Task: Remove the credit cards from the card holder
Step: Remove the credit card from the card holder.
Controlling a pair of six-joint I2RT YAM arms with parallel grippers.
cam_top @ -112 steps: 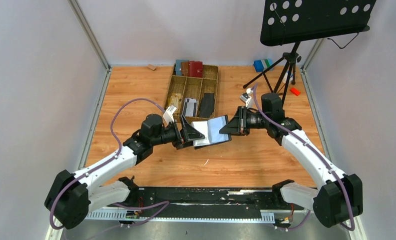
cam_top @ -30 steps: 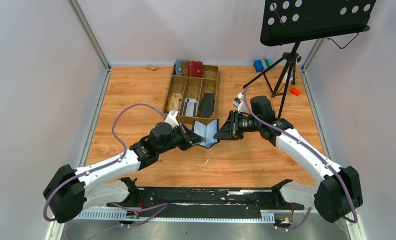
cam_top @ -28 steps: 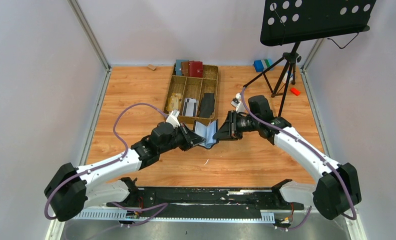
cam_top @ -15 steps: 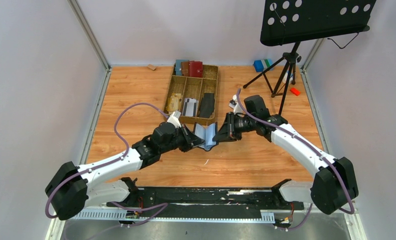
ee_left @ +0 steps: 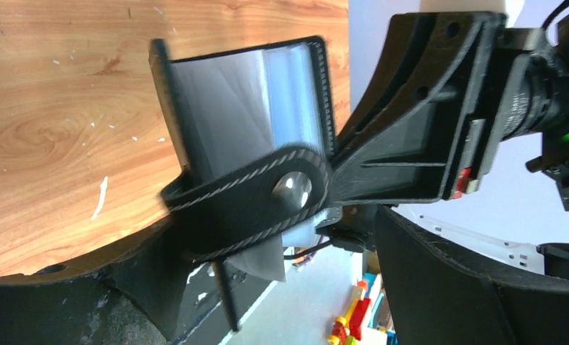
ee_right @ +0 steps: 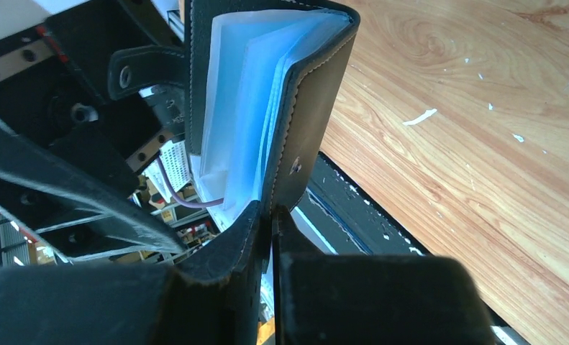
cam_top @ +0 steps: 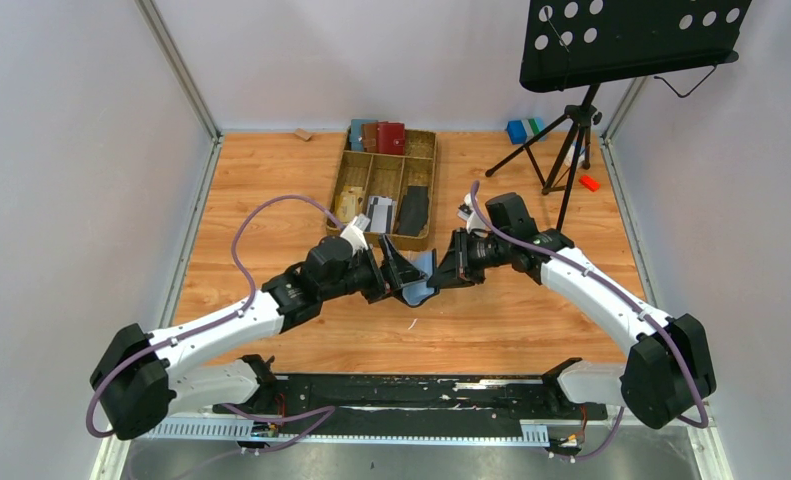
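Now the left end effector (cam_top: 399,270) is releasing, its jaws spreading apart beside the small black folding card holder (ee_right: 313,93). Only the right end effector (cam_top: 439,272) is clamping its cover above the desk (cam_top: 271,180), so the credit cards are probably waiting inside.

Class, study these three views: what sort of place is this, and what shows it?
Probably a robotics test cell: left arm and right arm bolted to a wooden table, plain walls around it, a tray of wallets.

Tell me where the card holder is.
Top view: the card holder is mid-table, pinched by the right gripper, beside the left gripper, just before the wooden tray.
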